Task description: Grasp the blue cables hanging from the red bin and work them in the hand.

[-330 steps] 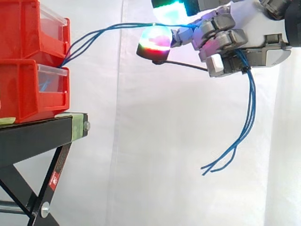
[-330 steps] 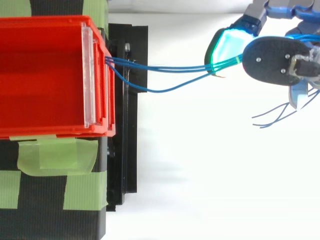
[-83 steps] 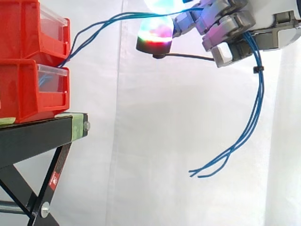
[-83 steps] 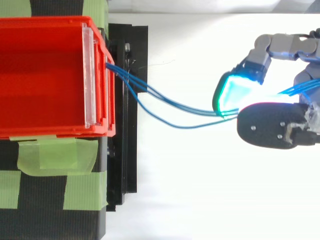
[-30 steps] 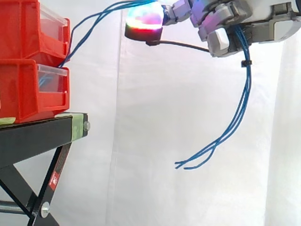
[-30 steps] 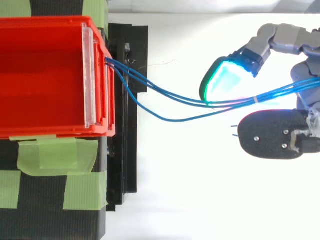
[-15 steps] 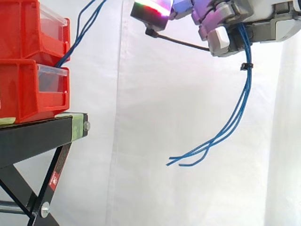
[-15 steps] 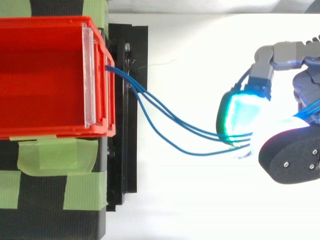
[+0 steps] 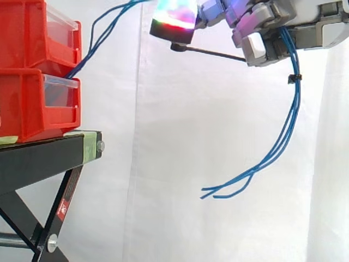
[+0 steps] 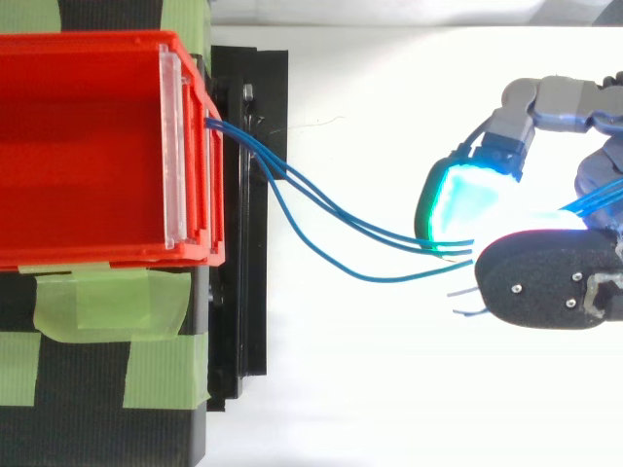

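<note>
The hand (image 9: 272,27) at 1 o'clock is gripping the cables (image 9: 288,134) in curled fingers, holding them clear of the bin (image 9: 24,38) at 9 o'clock for working, with the tails dangling toward 6.

Bright, even light leaves the white curtain (image 9: 180,229) almost shadowless, while in the top view the hand's (image 10: 545,282) glowing pad (image 10: 456,206) flares into glare at 3 o'clock.

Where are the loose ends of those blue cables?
In the side view, the loose ends of the blue cables dangle below the hand, right of the black stand.
</note>
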`<state>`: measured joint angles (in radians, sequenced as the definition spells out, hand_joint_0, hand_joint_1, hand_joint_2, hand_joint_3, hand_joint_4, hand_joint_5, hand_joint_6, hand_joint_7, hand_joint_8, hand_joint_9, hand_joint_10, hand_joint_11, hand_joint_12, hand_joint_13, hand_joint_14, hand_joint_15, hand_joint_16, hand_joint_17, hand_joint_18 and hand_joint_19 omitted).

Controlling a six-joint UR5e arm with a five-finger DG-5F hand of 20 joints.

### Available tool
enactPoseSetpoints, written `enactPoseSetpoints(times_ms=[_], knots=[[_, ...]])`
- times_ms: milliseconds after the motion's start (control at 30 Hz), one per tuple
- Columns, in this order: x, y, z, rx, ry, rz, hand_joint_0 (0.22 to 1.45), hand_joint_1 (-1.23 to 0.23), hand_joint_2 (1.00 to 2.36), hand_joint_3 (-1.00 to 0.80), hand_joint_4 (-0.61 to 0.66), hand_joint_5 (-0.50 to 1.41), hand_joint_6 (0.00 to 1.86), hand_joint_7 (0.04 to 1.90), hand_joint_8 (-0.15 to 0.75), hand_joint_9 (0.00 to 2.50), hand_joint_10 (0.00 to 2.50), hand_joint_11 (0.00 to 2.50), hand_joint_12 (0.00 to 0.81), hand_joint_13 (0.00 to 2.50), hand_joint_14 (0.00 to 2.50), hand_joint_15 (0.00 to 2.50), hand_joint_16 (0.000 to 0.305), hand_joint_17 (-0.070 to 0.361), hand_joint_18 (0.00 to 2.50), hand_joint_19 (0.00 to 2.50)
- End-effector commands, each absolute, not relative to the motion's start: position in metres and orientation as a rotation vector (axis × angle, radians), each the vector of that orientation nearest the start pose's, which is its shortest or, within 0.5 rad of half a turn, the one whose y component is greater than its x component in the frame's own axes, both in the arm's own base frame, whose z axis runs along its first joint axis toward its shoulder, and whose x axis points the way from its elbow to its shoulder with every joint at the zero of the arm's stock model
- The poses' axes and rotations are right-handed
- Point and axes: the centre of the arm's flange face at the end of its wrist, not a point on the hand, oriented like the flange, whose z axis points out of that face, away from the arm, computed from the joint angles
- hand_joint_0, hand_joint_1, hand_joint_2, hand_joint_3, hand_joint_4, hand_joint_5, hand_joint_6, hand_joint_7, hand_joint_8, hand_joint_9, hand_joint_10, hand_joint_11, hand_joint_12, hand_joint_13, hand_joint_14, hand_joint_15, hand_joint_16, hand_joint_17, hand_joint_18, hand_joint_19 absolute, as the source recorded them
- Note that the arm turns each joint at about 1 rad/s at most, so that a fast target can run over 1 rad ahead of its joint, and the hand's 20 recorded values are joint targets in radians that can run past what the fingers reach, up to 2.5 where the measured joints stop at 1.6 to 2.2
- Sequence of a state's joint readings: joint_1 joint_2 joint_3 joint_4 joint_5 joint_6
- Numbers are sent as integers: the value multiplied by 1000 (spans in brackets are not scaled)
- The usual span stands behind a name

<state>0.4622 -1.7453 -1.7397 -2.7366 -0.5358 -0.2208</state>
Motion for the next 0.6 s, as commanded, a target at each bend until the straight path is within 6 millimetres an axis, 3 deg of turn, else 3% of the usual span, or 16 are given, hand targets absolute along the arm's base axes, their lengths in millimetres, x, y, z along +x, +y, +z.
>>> enactPoseSetpoints(times_ms=[0,200,300,400,467,567], knots=[[545,28,352,1316,868,656,887,-626,1014,-694,321,452,14,1291,519,1153,2500,2500,660,1434,2500,2098,59,133,1695,545],[545,28,352,1316,868,656,897,-652,1013,-720,333,434,13,1290,499,1143,2500,2500,657,1431,2500,2106,59,133,1702,579],[545,28,352,1316,869,657,922,-679,1016,-652,334,431,13,1291,493,1132,2500,2500,661,1430,2500,2114,60,134,1703,595],[545,28,352,1316,870,656,954,-693,1023,-481,347,402,12,1283,497,1121,2500,2500,657,1425,2500,2107,58,131,1704,604],[545,28,352,1316,870,656,1002,-680,1028,-266,344,388,12,1275,485,1116,2500,2500,655,1425,2500,2106,59,132,1707,612],[545,28,352,1317,868,658,1009,-659,1029,-191,323,389,11,1273,483,1120,2500,2500,644,1423,2500,2098,59,133,1715,600]])
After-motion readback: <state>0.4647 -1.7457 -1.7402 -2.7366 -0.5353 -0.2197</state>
